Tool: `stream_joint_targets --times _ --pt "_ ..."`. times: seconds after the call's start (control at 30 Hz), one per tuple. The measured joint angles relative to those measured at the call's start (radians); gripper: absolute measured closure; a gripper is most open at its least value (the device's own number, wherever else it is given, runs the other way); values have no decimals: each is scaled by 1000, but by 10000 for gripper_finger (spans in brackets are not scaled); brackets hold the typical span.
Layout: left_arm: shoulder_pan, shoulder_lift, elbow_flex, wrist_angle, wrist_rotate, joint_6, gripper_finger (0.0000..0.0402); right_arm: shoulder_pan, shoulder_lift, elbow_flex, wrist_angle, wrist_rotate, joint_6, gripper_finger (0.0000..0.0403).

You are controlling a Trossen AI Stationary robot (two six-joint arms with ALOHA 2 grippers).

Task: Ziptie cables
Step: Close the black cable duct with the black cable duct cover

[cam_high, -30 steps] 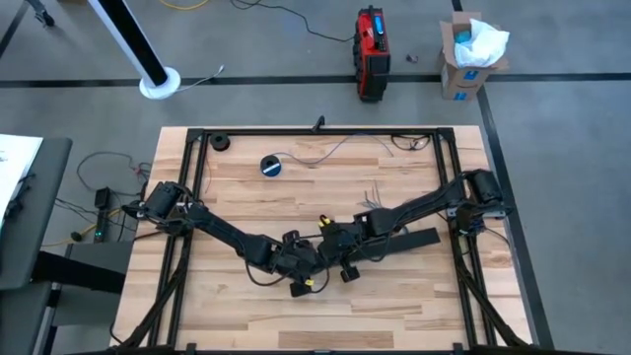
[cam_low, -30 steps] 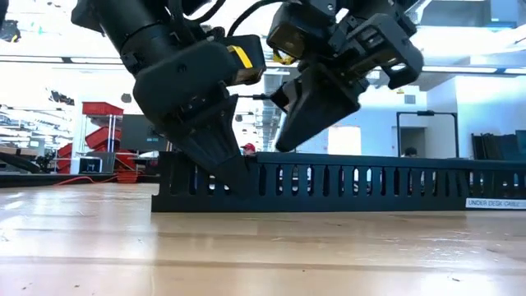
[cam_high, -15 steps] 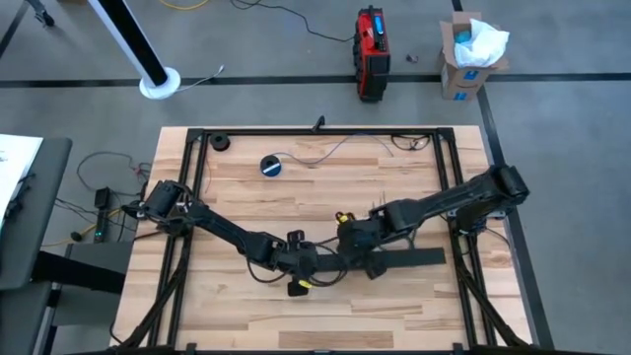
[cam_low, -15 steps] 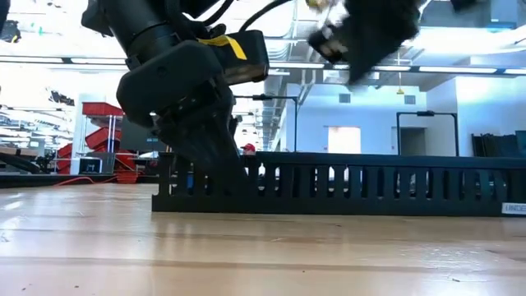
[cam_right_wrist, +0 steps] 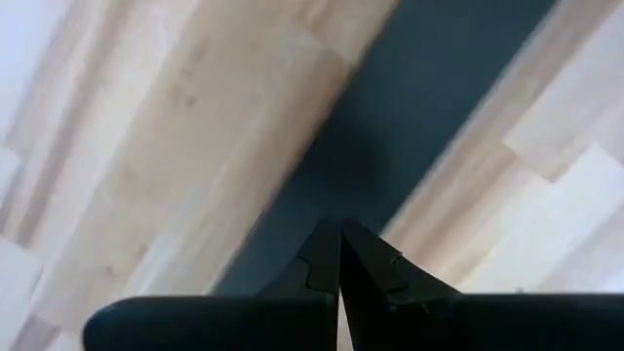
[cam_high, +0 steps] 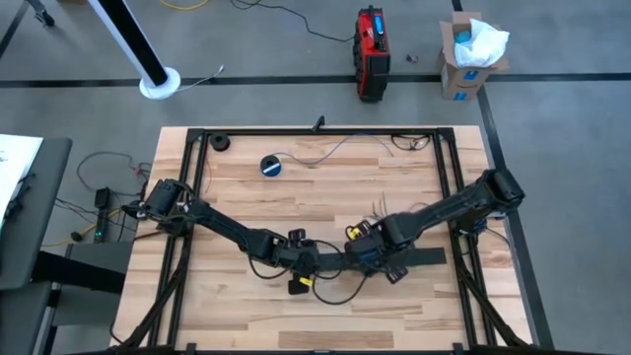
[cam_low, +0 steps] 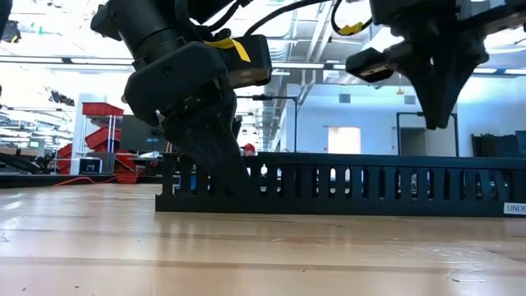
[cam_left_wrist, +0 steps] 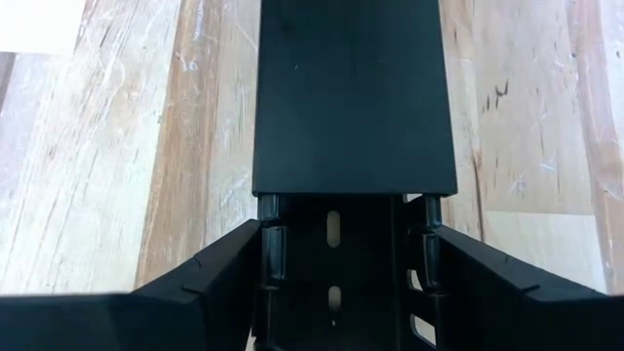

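Observation:
A long black slotted strip [cam_low: 345, 182] lies on the table in front of the middle; in the left wrist view a plain lid [cam_left_wrist: 353, 97] covers its farther part. My left gripper [cam_left_wrist: 341, 283] is shut on the strip's left end [cam_high: 320, 260]. My right gripper [cam_low: 436, 115] hangs shut above the strip's right part, clear of it, with the strip [cam_right_wrist: 409, 127] showing below its fingertips. The cables [cam_high: 375, 207], a few thin wires, lie on the table just beyond my right arm. My left gripper pinches the strip at its open, slotted end, one finger [cam_left_wrist: 219, 278] on each outer side wall [cam_left_wrist: 273, 244]. The fingers slant down from the table's left and point along the strip. The strip rests flat on the table.
A blue-and-black tape roll [cam_high: 272, 165] lies at the far left of the table. More thin wire [cam_high: 330, 148] trails along the far edge by the black frame [cam_high: 315, 131]. Bare wood lies toward the near edge [cam_high: 325, 325].
My right gripper has gone from beside my left gripper toward the table's right edge, along and above the strip. The strip's right end has swung toward the near edge, while its left end stays in my left gripper.

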Motion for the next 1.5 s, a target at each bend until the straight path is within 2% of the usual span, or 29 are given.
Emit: stream_joint_targets --times 0.37,0.63,0.77,0.9,1.0,1.17,1.27,1.5 --pt "0 0 -1 -4 6 8 163 -2 -2 -159 291 -12 1 403" --pt "2 0 2 -3 8 50 163 -70 3 -165 541 -14 0 403" --pt "2 0 3 -3 -13 86 162 -98 3 -162 590 19 30 403" --pt "1 0 3 -3 -56 126 160 -89 -21 -106 539 88 67 403" --pt "2 0 3 -3 -125 184 160 -69 -33 -57 433 97 81 403" --pt "4 3 17 -16 -171 117 159 -8 -37 -7 211 95 162 403" --pt "12 3 20 -11 -175 125 159 26 -31 -11 117 108 166 403" --pt "27 3 21 5 -84 149 159 18 -32 -58 160 135 158 403"
